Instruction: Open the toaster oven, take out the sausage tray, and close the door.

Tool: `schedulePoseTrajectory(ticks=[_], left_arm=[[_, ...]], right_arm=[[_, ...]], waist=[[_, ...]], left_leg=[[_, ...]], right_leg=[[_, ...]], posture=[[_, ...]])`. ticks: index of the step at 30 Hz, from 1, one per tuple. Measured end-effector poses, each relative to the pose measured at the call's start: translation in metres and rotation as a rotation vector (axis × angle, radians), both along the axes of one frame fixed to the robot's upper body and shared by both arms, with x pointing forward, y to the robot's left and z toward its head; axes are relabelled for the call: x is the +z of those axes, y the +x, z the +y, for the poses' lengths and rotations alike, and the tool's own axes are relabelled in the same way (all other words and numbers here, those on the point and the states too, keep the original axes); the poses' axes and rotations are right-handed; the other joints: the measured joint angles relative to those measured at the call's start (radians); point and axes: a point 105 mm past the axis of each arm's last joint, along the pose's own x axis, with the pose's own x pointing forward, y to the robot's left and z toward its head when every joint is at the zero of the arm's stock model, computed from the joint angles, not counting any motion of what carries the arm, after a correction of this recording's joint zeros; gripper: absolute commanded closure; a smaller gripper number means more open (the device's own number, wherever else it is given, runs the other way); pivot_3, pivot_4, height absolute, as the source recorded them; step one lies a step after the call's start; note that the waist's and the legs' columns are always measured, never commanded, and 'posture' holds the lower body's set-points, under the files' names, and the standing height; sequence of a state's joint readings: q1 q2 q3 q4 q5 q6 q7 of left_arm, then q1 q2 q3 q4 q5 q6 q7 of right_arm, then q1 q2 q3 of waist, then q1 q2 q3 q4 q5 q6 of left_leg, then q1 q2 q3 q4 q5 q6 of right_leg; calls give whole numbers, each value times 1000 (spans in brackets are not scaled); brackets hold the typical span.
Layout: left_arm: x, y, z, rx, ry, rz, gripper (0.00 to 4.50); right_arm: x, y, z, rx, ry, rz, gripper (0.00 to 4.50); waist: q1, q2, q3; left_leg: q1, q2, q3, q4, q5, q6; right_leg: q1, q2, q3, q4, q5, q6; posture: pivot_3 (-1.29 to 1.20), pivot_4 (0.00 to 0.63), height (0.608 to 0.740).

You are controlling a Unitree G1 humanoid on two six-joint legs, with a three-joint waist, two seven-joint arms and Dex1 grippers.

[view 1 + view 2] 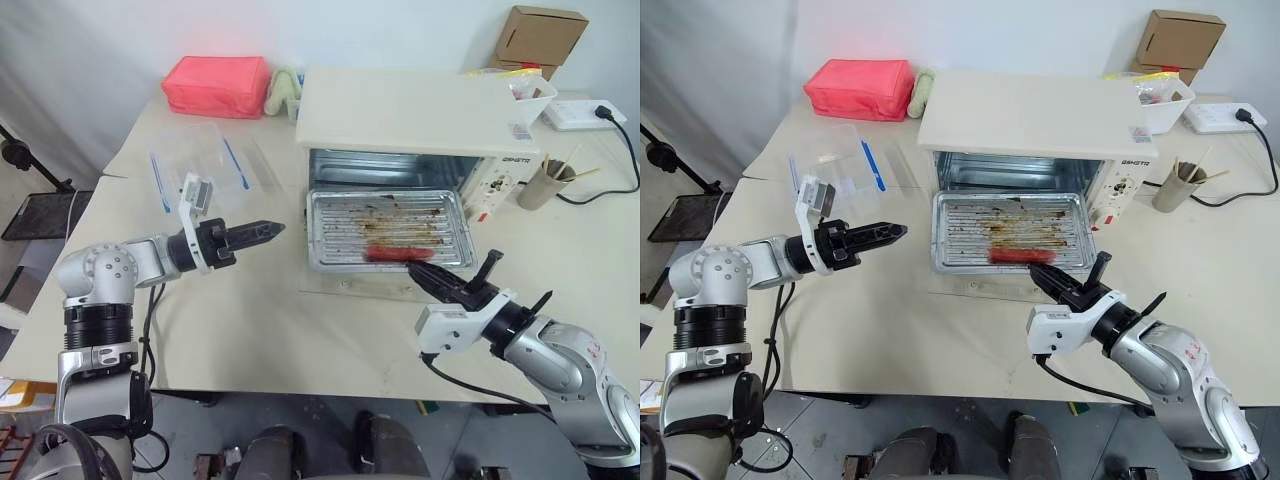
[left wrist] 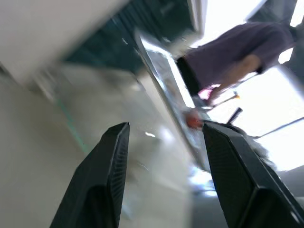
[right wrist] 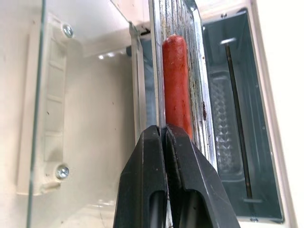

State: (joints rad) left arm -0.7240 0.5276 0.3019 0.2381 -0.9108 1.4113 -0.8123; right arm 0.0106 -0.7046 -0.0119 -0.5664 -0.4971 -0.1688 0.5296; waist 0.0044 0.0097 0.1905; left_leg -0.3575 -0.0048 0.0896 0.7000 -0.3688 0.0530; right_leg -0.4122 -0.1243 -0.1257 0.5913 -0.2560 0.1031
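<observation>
Nearest you, the right gripper (image 1: 432,279) has its fingers pressed together on the front rim of the sausage tray (image 1: 389,230); the right wrist view shows the rim running edge-on between them, with the red sausage (image 1: 400,254) lying just beyond the tips. To your left, the left gripper (image 1: 262,232) hangs level above the surface (image 1: 250,330), its fingers spread and empty, pointing toward the tray but apart from its left edge. Treat step one as done: the door (image 1: 360,286) lies folded down flat in front of the toaster oven (image 1: 405,135), with the tray's front half resting over the glass. Step two is under way: the tray is drawn partly out, its rear edge at the oven mouth. What remains, judging from this layout, is to pull the tray fully clear, set it down on the surface, then lift the door shut. Beyond the left gripper lies a clear plastic container (image 1: 200,165), and farther back a red pouch (image 1: 217,86) beside the oven.
</observation>
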Motion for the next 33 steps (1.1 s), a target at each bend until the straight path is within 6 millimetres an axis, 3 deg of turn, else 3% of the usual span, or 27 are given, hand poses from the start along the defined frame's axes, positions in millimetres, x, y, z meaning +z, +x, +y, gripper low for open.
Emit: schedulePoseTrajectory(ticks=[9,12,18,21,26,32,33], left_arm=[[0,-4,-32,-61,-91,142,1921],[-4,-7,-38,-85,-83,163,2481],[-16,-13,-43,-109,-81,231,4377],[-23,-14,-41,-97,-74,266,4485],[-32,-16,-39,-91,-106,346,4500],[-35,-15,-34,-64,-162,416,4500],[-36,-15,-30,-48,-169,422,4500]], right_arm=[[-3,-4,20,110,-10,34,4496],[-3,-4,24,132,-13,34,4500],[-1,-4,26,148,-7,35,4500],[-4,-6,26,154,-9,55,4500],[-8,-10,26,173,59,129,3141],[-4,-16,18,183,87,146,1200],[-6,-19,14,186,95,169,1200]], waist=[[-3,0,0],[-3,0,0],[-2,0,0],[-3,0,0],[-3,0,0],[-1,0,0],[-2,0,0]], left_leg=[[2,0,1,-1,0,-2],[3,0,1,-1,0,-3],[3,0,2,-1,0,-3],[3,0,2,-1,0,-3],[4,0,2,-1,0,-3],[4,0,2,-1,0,-4],[4,0,2,-1,0,-4]], right_leg=[[0,2,3,1,0,0],[0,2,4,1,0,0],[0,2,5,1,0,-1],[0,2,6,2,0,-1],[0,2,6,2,0,-1],[0,2,6,2,0,-1],[0,2,6,2,0,-1]], posture=[[0,150,740],[0,150,740],[0,150,740],[0,150,740],[0,150,740],[0,150,740],[0,150,740]])
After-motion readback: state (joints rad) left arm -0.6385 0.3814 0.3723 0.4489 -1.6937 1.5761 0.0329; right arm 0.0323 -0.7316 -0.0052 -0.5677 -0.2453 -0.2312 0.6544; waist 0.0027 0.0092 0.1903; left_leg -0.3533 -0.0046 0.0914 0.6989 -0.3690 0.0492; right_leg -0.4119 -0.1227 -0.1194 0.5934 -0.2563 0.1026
